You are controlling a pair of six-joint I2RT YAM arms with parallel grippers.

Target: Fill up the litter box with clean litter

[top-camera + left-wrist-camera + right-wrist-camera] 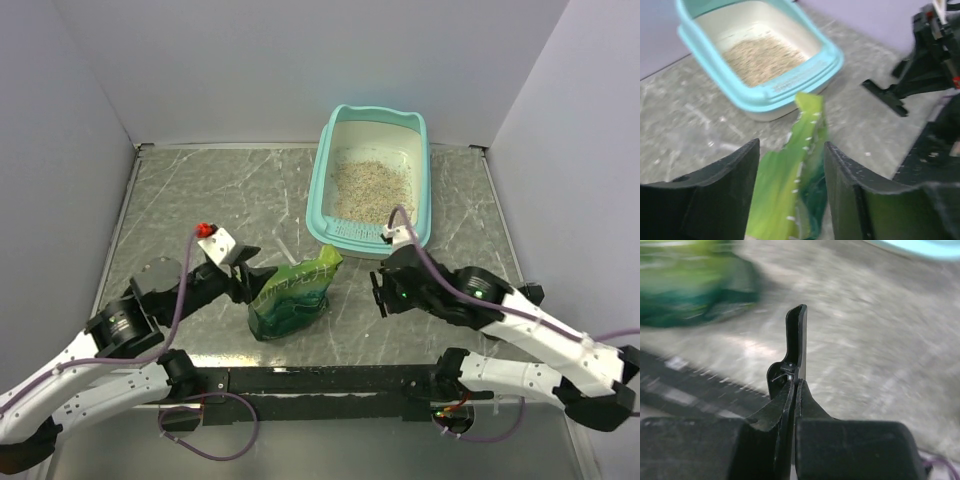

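The teal litter box [322, 190] stands at the back right, with beige clean litter [372, 190] spread over its white floor. Both also show in the left wrist view: the box rim [790, 87] and the litter [762, 57]. A green crinkled pouch [293, 293] lies on the table in front of the box. My left gripper [256, 277] is open, and in the left wrist view the gripper [791, 150] has the pouch [785, 195] standing between its fingers. My right gripper [379, 291] is shut on a black clip, just right of the pouch and in front of the box. It shows in the right wrist view [796, 355].
The grey marbled table [200, 200] is walled on the left, back and right. A black rail [330, 380] runs along the near edge between the arm bases. The right arm [925, 65] shows at the right of the left wrist view. The right wrist view is blurred.
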